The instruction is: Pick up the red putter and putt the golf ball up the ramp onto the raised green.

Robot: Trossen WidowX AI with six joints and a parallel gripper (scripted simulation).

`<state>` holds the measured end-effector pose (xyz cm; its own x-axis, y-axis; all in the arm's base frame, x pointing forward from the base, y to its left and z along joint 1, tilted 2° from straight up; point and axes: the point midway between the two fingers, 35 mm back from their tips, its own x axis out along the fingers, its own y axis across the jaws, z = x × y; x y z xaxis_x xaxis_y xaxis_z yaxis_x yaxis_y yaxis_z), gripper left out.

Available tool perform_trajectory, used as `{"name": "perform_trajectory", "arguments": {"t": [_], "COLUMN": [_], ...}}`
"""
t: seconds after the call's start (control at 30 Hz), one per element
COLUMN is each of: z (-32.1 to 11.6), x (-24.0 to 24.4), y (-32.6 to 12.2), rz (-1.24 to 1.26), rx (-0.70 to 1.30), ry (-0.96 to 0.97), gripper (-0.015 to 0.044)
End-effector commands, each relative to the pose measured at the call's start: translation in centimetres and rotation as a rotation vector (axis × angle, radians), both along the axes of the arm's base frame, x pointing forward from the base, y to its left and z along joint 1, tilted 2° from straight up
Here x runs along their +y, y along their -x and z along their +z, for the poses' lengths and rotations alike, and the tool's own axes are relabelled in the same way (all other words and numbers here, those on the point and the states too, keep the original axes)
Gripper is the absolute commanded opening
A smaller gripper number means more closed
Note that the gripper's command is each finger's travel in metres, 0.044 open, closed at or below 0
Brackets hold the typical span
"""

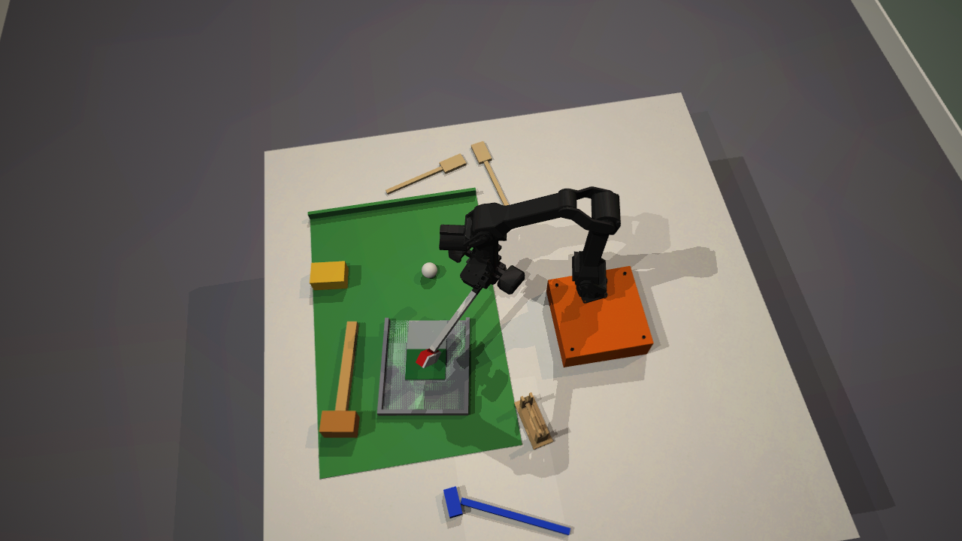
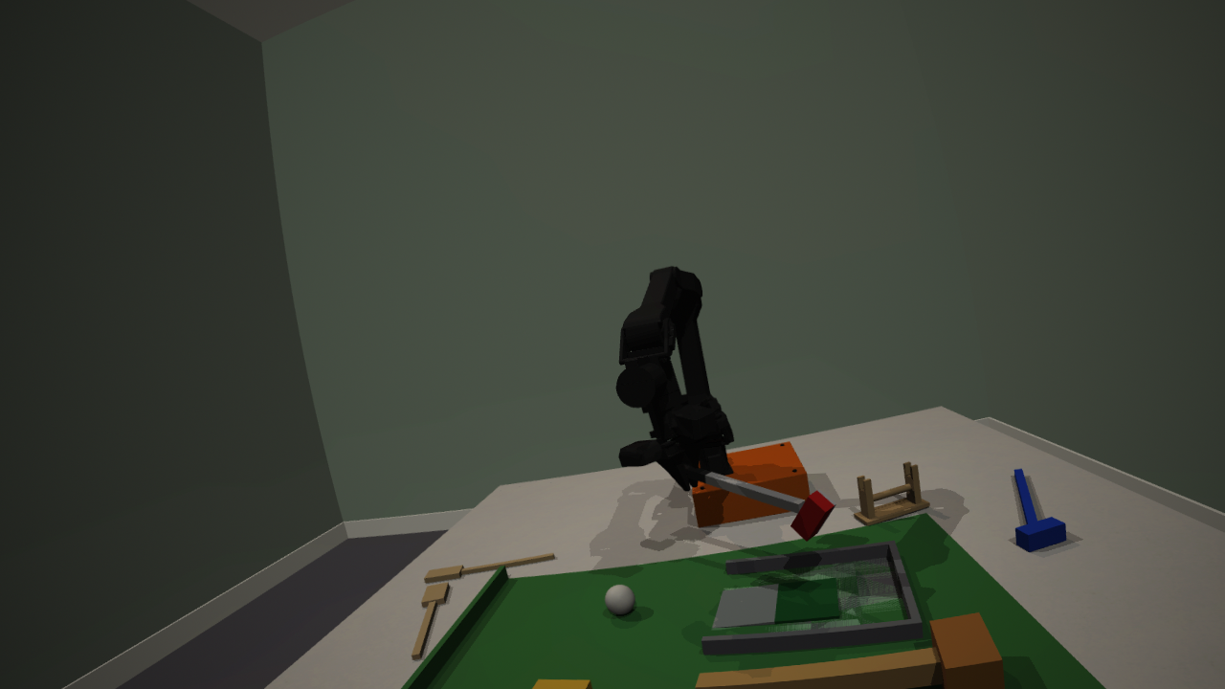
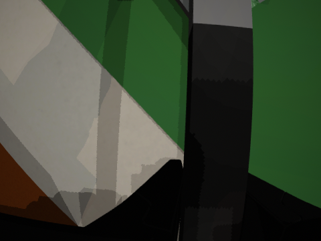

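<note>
I have the fingers point(image 1: 479, 285) clamped nearly closed on the grey shaft of the red putter point(image 1: 449, 326), gripping it at the end away from the head. The putter is off the tabletop point(image 1: 605, 430), carried in the air; its shaft slopes down and away from the fingers, and from the top view its red head point(image 1: 425, 358) hangs over the raised green point(image 1: 425, 367) inside the grey frame.

The golf ball point(image 1: 429, 270) sits on the green mat point(image 1: 376, 228), apart from everything, on the flat stretch in front of the grey ramp point(image 1: 422, 330). What matters for the stroke: the ball lies just to one side of my fingers, while the putter head points the opposite way, beyond the ramp. The ball, ramp and green run roughly in one line, and the head is at the wrong end of it.

I judge I must bring the head round behind the ball, low, face towards the ramp.
</note>
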<state>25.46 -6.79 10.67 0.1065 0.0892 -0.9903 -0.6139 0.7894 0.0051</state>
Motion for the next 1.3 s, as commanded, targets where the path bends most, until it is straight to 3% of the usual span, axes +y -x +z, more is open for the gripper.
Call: {"name": "perform_trajectory", "arguments": {"t": [0.0, 1.03, 1.27], "z": [0.3, 1.2, 1.3], "x": [-2.1, -13.0, -13.3], "y": [0.8, 10.2, 10.8], "rz": [-0.122, -0.911, -0.946], "rx": [0.003, 0.081, 0.085], "ry": [0.005, 0.026, 0.027], "gripper": [0.0000, 0.0000, 0.0000]}}
